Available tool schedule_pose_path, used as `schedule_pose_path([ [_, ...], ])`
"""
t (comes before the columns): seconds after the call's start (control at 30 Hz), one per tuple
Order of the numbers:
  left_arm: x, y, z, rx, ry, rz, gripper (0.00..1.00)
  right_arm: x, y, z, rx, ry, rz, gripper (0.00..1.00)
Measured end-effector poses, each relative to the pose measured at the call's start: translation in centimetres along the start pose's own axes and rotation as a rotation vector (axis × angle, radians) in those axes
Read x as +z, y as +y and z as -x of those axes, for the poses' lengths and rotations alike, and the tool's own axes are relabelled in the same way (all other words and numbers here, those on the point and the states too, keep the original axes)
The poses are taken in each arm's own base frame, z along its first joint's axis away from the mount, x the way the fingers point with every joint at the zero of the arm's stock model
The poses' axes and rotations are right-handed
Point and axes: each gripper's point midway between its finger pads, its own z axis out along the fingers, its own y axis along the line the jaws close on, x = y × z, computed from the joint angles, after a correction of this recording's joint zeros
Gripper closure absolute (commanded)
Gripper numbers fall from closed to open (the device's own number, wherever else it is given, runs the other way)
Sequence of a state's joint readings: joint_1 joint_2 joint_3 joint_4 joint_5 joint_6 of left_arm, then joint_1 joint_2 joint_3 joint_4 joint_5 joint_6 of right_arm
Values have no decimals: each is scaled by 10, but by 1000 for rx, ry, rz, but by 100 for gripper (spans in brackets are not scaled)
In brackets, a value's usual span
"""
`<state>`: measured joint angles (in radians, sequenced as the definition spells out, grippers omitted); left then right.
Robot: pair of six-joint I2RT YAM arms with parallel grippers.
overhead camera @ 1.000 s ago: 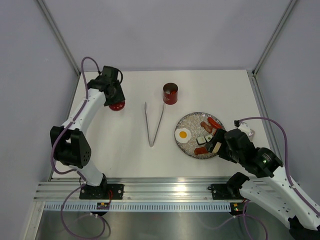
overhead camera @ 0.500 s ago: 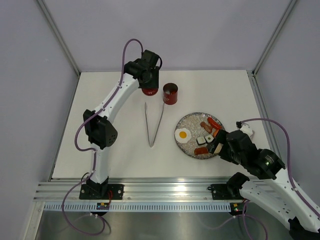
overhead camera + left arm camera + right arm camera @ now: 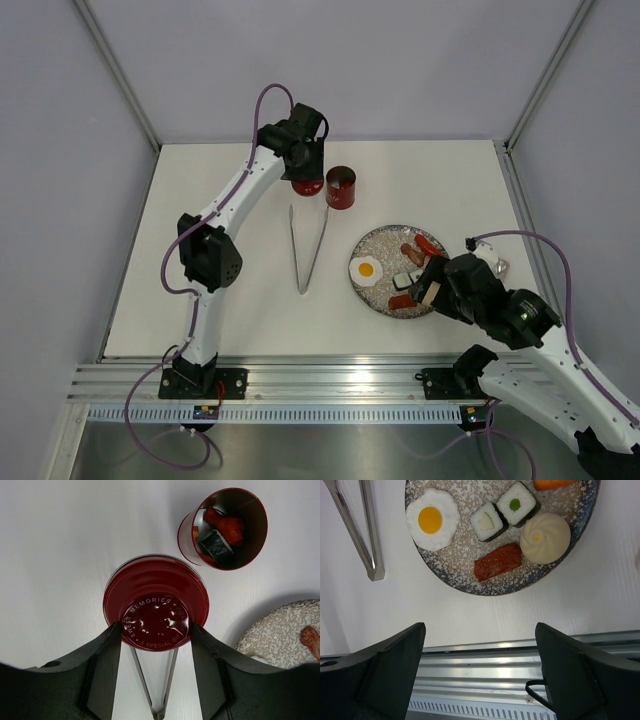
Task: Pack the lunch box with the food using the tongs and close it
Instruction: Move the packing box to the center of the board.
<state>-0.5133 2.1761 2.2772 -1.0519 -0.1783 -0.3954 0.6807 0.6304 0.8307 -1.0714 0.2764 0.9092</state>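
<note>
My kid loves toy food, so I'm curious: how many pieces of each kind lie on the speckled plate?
Fried egg: 1
Sushi rolls: 2
Bun: 1
Red or orange pieces: 4
Total: 8

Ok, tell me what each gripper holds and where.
Left gripper holds the lid, jaws clamped on its opposite sides. Right gripper holds nothing, jaws wide open near the plate.

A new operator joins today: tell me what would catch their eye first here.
The left gripper clamps the red lid beside the open lunch box, far mid-table, food already inside. The silver tongs lie idle left of the speckled plate, where more food waits.
</note>
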Motion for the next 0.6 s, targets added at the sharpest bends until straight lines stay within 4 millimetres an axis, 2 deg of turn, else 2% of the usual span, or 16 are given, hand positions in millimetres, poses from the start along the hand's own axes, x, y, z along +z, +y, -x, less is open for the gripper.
schedule_pose_path([
  [0.1,0,-1,0,0,-1,-5,77,8,15,10,-30,-3,-7,1],
  [0.17,0,-1,0,2,-1,-8,77,12,33,27,-62,-29,-8,0],
  [0.23,0,-2,1,5,-3,-10,77,19,58,51,-98,-66,-3,1],
  [0.3,0,-1,1,7,-3,-8,77,29,85,86,-94,-99,14,1],
  [0.43,-4,1,1,16,-7,-6,76,73,115,161,-34,-150,42,1],
  [0.5,-10,3,-2,22,-5,-5,76,98,123,186,-24,-136,54,1],
  [0.6,-20,5,1,25,-21,-10,76,135,148,214,-19,-104,115,0],
])
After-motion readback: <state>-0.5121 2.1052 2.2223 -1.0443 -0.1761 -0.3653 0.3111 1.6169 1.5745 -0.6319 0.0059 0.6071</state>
